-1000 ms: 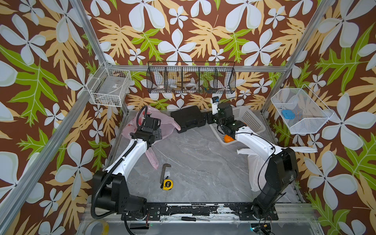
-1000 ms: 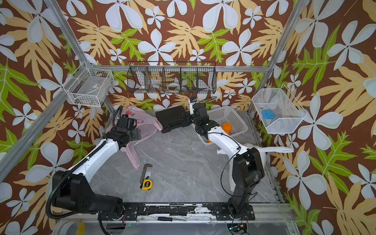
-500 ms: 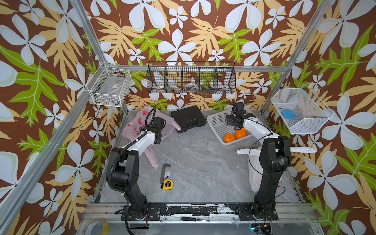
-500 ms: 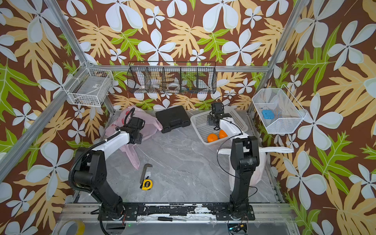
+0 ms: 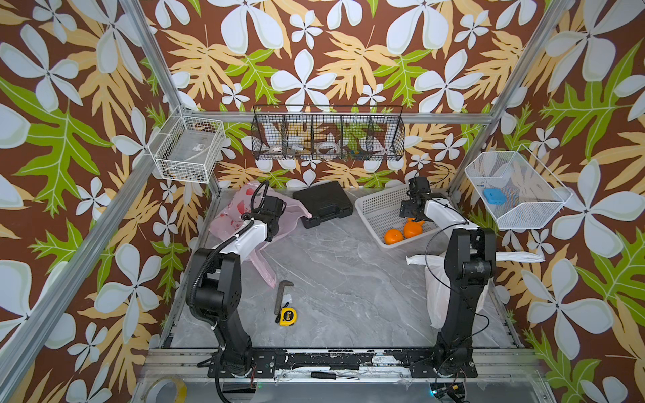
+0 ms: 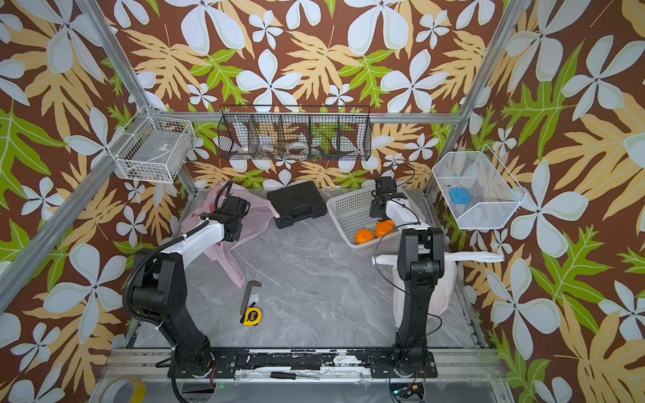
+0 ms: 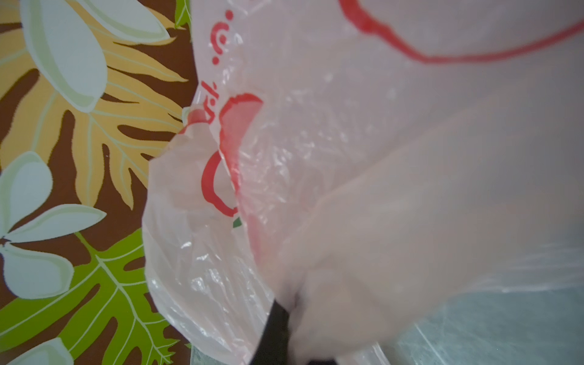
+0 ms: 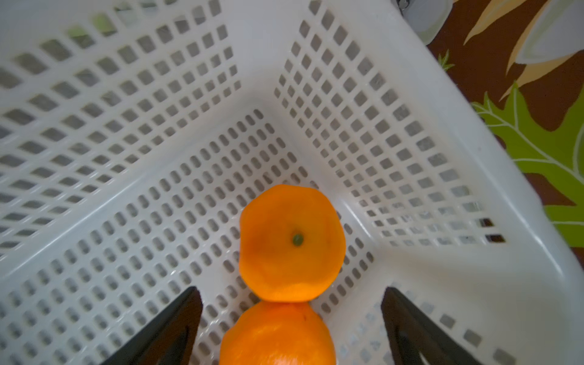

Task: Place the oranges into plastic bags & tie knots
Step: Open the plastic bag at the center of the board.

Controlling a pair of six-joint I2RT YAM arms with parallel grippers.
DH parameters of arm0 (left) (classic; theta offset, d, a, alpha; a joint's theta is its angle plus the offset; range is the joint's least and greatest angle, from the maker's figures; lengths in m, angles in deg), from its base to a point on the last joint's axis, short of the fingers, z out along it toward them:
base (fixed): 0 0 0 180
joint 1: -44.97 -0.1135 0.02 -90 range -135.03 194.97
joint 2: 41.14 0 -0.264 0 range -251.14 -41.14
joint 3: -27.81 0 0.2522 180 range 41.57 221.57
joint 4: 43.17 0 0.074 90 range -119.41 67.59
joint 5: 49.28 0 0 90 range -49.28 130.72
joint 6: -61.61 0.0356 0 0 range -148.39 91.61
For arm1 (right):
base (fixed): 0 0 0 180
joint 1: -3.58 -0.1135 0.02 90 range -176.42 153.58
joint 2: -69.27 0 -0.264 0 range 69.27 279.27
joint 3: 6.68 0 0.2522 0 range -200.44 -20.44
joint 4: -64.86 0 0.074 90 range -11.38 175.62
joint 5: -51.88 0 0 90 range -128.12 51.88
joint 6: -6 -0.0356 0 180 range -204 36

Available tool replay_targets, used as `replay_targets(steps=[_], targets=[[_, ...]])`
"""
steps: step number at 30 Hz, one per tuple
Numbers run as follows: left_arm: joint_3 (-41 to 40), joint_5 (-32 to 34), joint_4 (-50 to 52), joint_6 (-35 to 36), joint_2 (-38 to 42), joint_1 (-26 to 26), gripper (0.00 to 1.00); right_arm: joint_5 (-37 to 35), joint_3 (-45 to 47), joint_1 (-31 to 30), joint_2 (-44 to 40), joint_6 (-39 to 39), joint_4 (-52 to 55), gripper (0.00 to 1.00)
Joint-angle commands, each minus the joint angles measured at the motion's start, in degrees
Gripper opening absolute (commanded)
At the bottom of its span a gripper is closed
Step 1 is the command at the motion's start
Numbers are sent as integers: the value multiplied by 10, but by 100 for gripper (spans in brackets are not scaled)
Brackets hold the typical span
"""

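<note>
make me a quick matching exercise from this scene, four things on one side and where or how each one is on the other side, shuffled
Things:
1. left gripper
2. right gripper
3. yellow tape measure
4. white bag

States:
a. lying beside the hex key
b. open above the oranges in the white basket
c. shut on the pink bag
d. partly hidden by the right arm

Pairs: 1-c, 2-b, 3-a, 4-d
</note>
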Motion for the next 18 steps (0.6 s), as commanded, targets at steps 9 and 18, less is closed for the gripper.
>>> replay_targets(steps=[9,18], targets=[[105,-224,161,-95,45,15,0,33,-77,21,70,30,22,91],[137,-460,198,-139,90,21,0,62,-95,23,96,33,47,88]])
